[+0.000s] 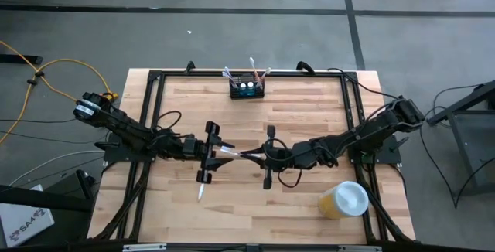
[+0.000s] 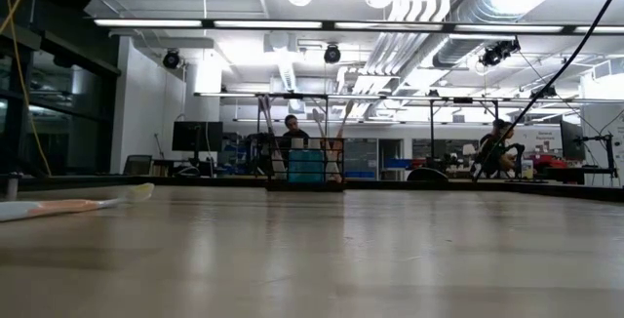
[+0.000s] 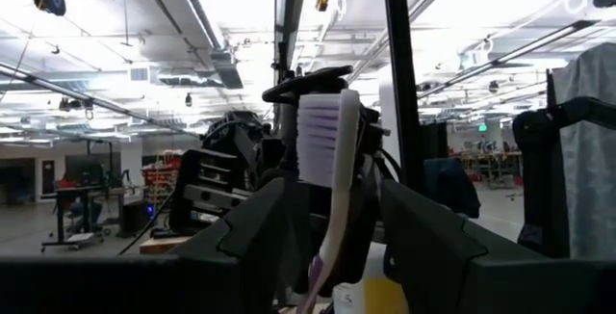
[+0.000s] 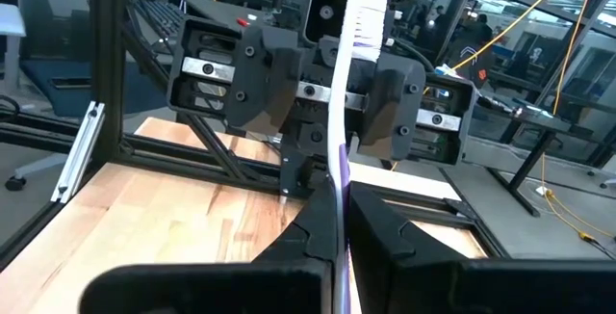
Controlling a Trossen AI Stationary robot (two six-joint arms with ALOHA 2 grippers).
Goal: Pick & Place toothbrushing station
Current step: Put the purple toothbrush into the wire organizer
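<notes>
At mid-counter, well in front of the small black rectangular slotted caddy (image 1: 247, 88) by the wooden counter's (image 1: 309, 105) far edge, the right pincer (image 4: 339, 220) is pressed together on a white-and-purple toothbrush (image 4: 348, 73), bristle end between the spread left pincer (image 1: 209, 153). If the right lets go before the left closes, the brush likely drops. A second white toothbrush (image 1: 200, 192) lies nearer; a yellow cup with white lid (image 1: 343, 199) stands clear.
</notes>
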